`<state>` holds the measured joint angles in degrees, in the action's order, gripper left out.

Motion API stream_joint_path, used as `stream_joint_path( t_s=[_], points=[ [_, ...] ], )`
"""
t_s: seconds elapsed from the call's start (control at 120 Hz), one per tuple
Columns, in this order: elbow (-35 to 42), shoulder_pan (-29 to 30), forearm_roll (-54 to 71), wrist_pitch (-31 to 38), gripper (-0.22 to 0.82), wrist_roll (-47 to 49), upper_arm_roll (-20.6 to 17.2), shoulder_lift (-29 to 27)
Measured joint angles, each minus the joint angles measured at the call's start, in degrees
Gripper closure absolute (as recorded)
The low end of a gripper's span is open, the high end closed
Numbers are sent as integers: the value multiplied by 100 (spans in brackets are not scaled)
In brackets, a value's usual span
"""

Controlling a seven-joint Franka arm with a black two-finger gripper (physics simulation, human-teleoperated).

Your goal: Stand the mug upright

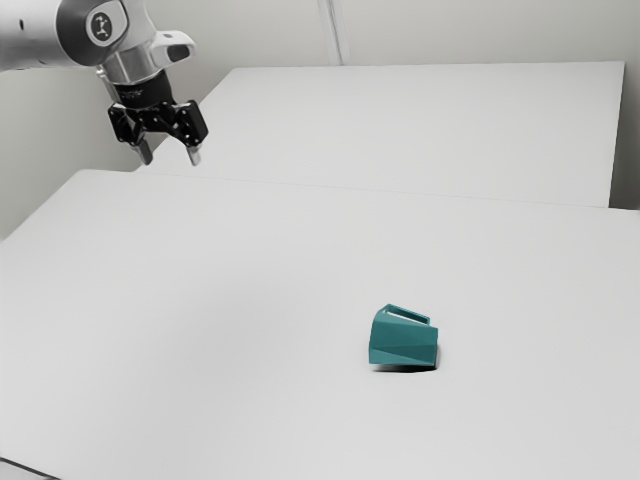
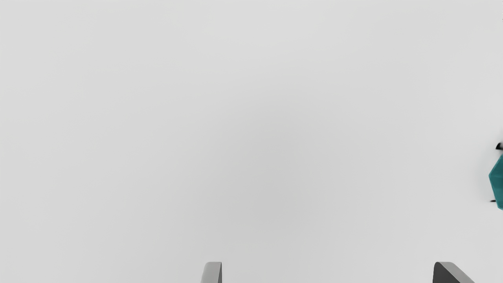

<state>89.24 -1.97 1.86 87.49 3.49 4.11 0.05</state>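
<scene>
At the exterior view's left, far side, we have our gripper point(image 1: 169, 157) up above the tabletop point(image 1: 230, 400), fingers apart, well away from the mug. Right of it and nearer, teal mug point(image 1: 403, 341) lying on its side on the tabletop, handle on its upper side. Wrist view: we see part of the mug beyond one finger, not between the two.

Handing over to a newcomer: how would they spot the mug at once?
In the exterior view, find the broad white table in front. Right of centre, a faceted teal mug lies on its side, handle uppermost. Its teal colour sets it apart from the black two-finger end effector, high at the left.
</scene>
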Motion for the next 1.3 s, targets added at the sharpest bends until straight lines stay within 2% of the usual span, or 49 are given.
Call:
stream_joint_path(
  t_s=[0.233,0.558,0.908,1.15,1.3],
  points=[
    [149,-30,-230,63,2,-55,-12,-57],
    [1815,-300,-2089,1097,2,-637,62,-374],
    [3495,-237,-4668,2204,2,-2074,77,-336],
    [4152,-325,-5976,2634,2,-3254,50,-244],
    [4295,-432,-6481,2764,2,-3892,9,-126]
  ],
)
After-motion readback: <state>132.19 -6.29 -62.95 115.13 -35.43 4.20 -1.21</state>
